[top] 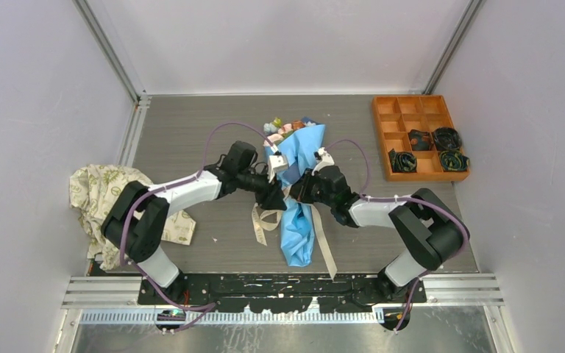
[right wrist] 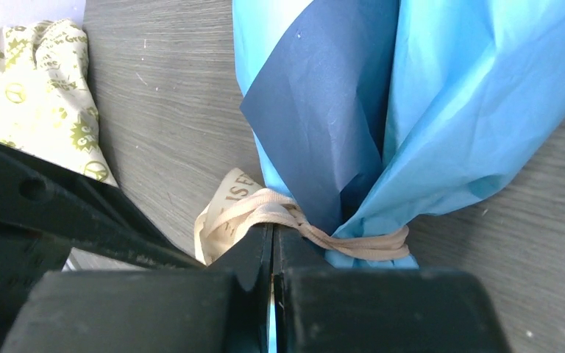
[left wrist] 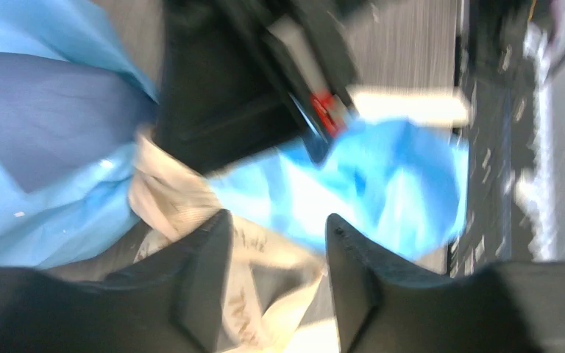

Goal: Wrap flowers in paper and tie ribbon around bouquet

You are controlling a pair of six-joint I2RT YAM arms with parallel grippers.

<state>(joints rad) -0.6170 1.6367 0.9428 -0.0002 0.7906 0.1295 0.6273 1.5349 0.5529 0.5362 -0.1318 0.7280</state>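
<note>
Top view: the bouquet (top: 299,158) lies mid-counter (top: 184,118), blooms toward the far wall. Bare surface flanks it, bounded by a printed cloth (top: 99,195) at the left edge and an orange compartment tray (top: 393,121) at far right. Left wrist view, blurred: left claw (left wrist: 279,272) released, fingers apart over the ribbon (left wrist: 169,206). Right wrist view: right claw (right wrist: 273,235) clenched on the ribbon, which cinches the light blue paper (right wrist: 485,95) with its darker blue fold.
</note>
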